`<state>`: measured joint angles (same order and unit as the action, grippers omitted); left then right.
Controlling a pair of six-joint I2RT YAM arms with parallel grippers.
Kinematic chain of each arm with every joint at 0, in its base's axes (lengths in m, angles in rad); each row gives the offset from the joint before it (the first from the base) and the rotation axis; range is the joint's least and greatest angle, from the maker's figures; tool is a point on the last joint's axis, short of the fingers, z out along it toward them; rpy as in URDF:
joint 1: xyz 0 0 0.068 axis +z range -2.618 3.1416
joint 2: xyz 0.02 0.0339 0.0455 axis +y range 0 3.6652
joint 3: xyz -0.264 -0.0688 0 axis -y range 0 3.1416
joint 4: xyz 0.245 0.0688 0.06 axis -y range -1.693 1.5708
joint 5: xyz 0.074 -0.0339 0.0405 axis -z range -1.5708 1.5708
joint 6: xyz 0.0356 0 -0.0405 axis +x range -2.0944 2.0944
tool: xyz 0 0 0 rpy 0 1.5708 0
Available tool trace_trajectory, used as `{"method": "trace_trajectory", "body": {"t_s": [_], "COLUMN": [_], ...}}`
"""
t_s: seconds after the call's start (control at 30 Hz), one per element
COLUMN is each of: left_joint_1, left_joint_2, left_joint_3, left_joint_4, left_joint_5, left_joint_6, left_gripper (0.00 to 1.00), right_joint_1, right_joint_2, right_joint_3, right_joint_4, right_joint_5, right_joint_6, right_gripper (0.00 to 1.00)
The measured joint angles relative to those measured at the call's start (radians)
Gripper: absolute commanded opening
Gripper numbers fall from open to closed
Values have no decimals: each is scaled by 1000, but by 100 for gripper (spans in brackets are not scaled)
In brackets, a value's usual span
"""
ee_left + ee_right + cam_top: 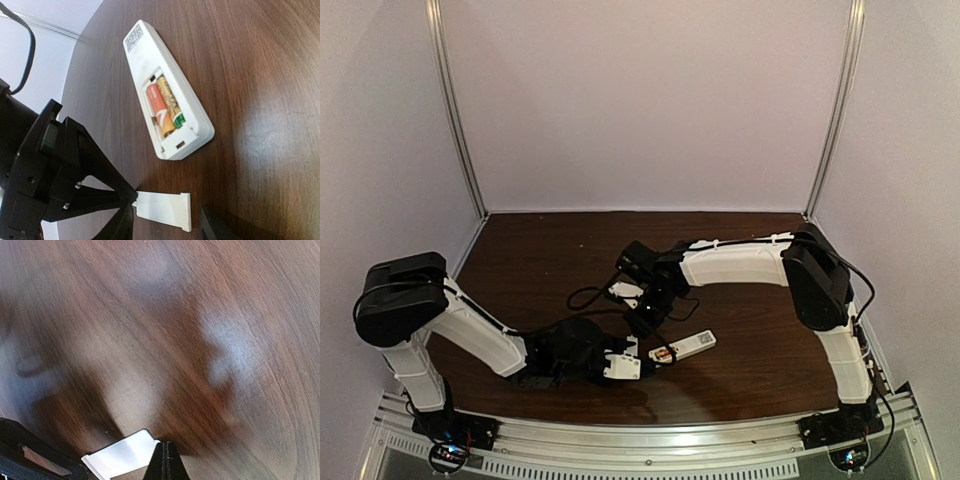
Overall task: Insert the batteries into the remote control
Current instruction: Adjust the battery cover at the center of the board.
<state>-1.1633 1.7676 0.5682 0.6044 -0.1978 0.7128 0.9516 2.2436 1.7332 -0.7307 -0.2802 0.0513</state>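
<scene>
nearest the arm bases, just on the near-left side of the remote control [192, 110], the left gripper [170, 212] hovers low over the dark wooden table [540, 270]. its jaws stand partly apart around a small loose white cover plate [160, 209], which lies flat on the wood. one black fingertip [131, 200] touches the plate's end, while a thin strip of wood shows between the plate's other end and the second fingertip, so the claw is open around the plate rather than clamped on it.

just beyond the plate, the remote control lies with its back up, slanting away to the right in the overhead view. its compartment, at the end closest to the plate, is uncovered, and the batteries [162, 102] sit inside it side by side, orange and gold. a printed label marks the remote's far end.

beyond the remote's compartment end, slightly to its far-left, the right gripper [165, 462] hangs above the table. its claw is closed, the two tips pressed together with nothing between them. the wood in its wrist view is sharp.
</scene>
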Motion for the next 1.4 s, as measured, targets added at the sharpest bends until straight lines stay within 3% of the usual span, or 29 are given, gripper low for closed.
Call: {"method": "trace_trajectory", "body": {"t_s": [0.4, 0.8, 1.17, 1.4], "left_joint_1": [-2, 5, 9, 10], "left_joint_2": [-98, -360, -446, -381], "left_joint_3": [-77, -209, -132, -33], "left_joint_4": [16, 32, -217, -366], "left_joint_5": [-8, -80, -76, -2], "left_joint_6": [-52, -294, -697, -822], "left_gripper": [50, 57, 57, 52], "right_joint_1": [-3, -42, -58, -111], "right_joint_2": [-1, -86, -147, -212], "right_joint_3": [0, -154, -295, -361], "right_joint_4": [-1, 27, 113, 160], "right_joint_5": [-12, -164, -346, -394], "right_joint_6": [10, 61, 110, 167], "right_gripper": [1, 6, 16, 24]}}
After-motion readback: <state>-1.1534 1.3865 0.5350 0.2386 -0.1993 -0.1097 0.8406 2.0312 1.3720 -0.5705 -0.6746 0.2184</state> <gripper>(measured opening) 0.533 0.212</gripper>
